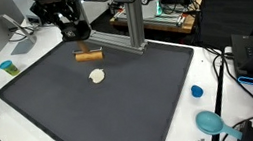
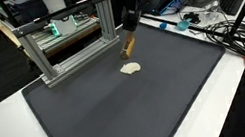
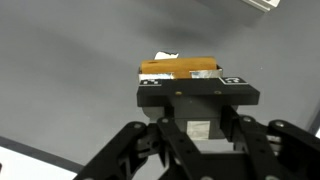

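Gripper [image 1: 81, 37] clenched on a brown stick [image 1: 88, 55] at the far part of a dark mat [image 1: 123, 116], metal frame [image 1: 132, 24] just beside, cream lump [image 1: 97, 76] near the stick, not touching it, stick in the middle of the wrist view.

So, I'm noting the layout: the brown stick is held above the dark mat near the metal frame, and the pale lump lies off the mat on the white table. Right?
Not quite. The pale lump lies on the dark mat, a little apart from the brown stick, as both exterior views show. The stick is held up near the metal frame.
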